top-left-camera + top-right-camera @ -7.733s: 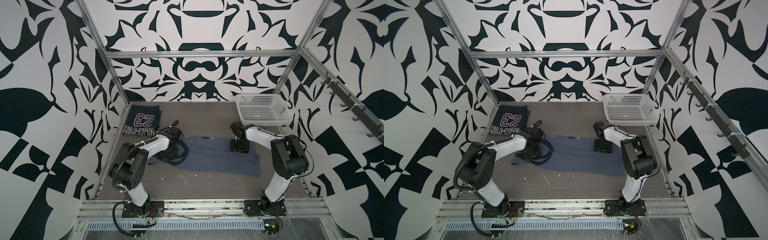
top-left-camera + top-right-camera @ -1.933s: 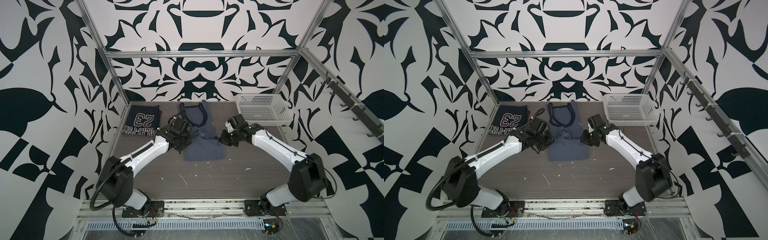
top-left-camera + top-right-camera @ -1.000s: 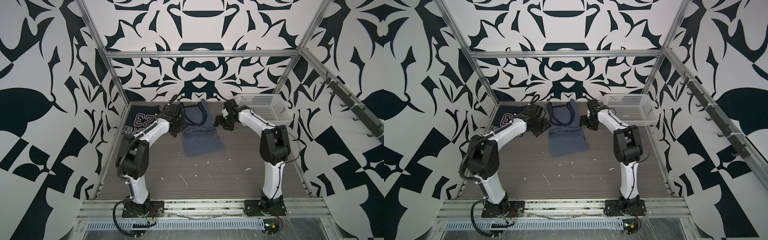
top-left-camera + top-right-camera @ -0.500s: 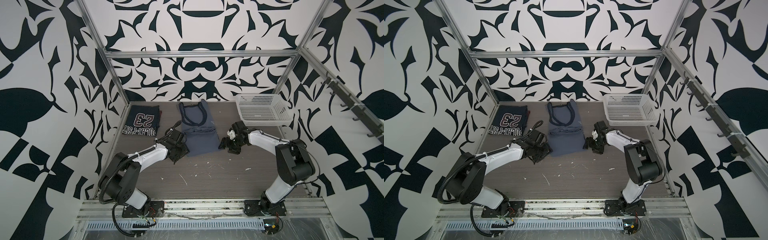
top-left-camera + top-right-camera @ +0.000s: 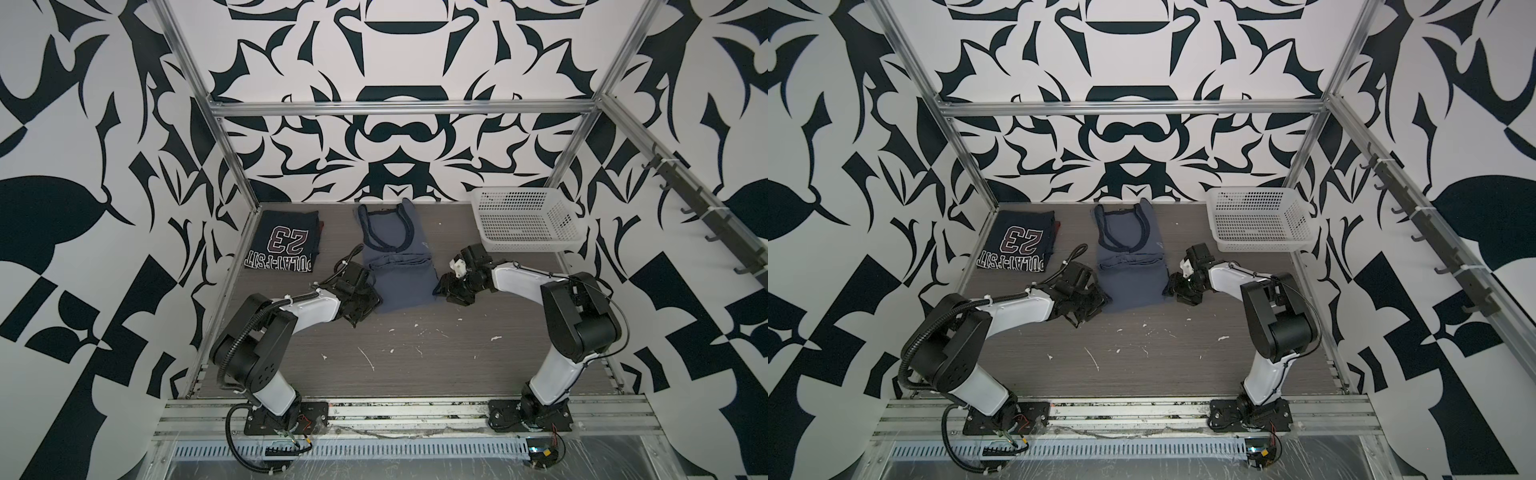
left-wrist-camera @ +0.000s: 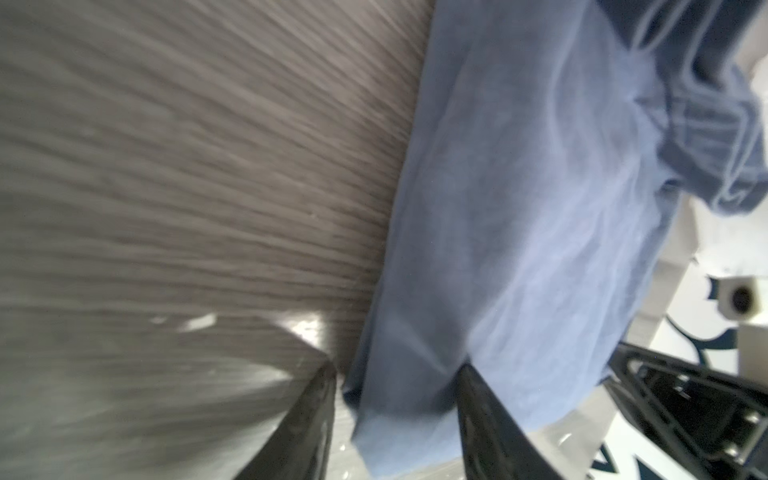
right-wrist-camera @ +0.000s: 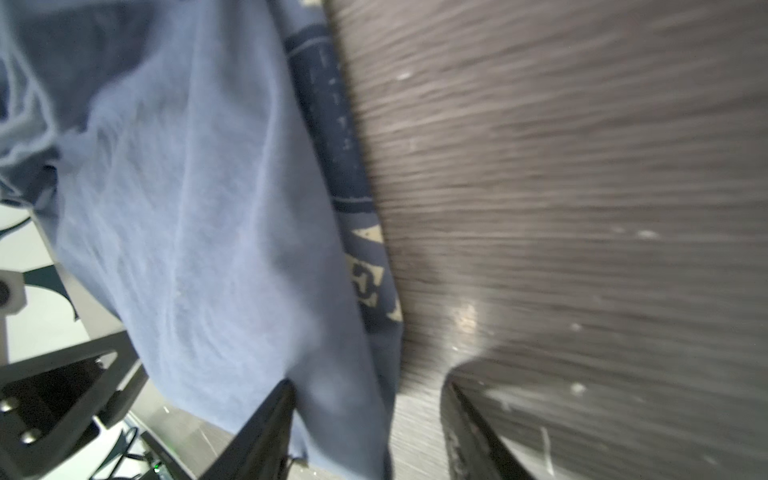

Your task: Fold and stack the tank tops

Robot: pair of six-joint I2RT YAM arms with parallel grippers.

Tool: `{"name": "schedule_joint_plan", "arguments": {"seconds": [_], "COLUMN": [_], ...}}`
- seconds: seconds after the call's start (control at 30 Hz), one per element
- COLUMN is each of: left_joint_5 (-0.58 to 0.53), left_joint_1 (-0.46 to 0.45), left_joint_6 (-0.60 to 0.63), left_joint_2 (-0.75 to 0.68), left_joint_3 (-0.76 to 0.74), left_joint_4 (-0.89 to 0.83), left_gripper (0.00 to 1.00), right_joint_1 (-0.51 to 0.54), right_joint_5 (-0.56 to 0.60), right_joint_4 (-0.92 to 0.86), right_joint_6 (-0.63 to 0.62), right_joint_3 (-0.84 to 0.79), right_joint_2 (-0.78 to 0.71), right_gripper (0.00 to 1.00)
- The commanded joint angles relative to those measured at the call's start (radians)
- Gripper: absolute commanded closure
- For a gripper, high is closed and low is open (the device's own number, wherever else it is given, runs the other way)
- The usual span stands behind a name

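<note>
Blue tank top (image 5: 401, 282) lies long way near-to-far. L pincer (image 5: 368, 305) at near-left corner, R pincer (image 5: 444, 289) at near-right, both half wide round cloth.

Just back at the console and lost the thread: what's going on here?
Both arms are on the slate-blue tank top, lying flat in the middle, straps at the far end. The left gripper and right gripper sit at its two near hem corners, jaws open with the fabric edge between them. The navy "23" tank top lies folded at the back left, apart, so the blue one isn't stacked yet.
</note>
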Motion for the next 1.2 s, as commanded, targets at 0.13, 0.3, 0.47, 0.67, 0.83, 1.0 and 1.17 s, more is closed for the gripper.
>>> {"name": "schedule_joint_plan", "arguments": {"seconds": [0.13, 0.3, 0.47, 0.67, 0.83, 1.0, 1.17], "left_joint_5": [0.017, 0.015, -0.049, -0.165, -0.219, -0.216, -0.212], "left_joint_1": [-0.026, -0.029, -0.064, -0.167, -0.274, -0.313, -0.287], "left_joint_6": [-0.011, -0.012, 0.004, -0.009, -0.071, -0.104, -0.072], "left_joint_2": [0.038, 0.03, -0.039, -0.233, -0.422, -0.56, -0.543], "left_joint_3": [0.008, 0.01, 0.018, 0.001, -0.016, 0.032, 0.187], "left_joint_4": [-0.001, -0.007, -0.093, -0.276, -0.414, -0.462, -0.538], "left_gripper": [0.68, 0.84, 0.96, 1.0, 1.0, 1.0, 1.0], "right_joint_1": [0.043, 0.066, 0.08, 0.115, 0.178, 0.206, 0.206], "right_joint_5": [0.01, 0.031, 0.064, 0.094, 0.134, 0.147, 0.152], "right_joint_4": [0.009, 0.011, -0.014, -0.092, -0.227, -0.344, -0.372], "right_joint_6": [0.037, 0.054, 0.064, 0.084, 0.129, 0.174, 0.176], "right_joint_3": [-0.02, -0.036, -0.082, -0.177, -0.214, -0.12, 0.055], "right_joint_2": [0.018, -0.017, -0.111, -0.298, -0.524, -0.692, -0.673], "right_gripper": [0.61, 0.9, 1.0, 1.0, 1.0, 1.0, 1.0]}}
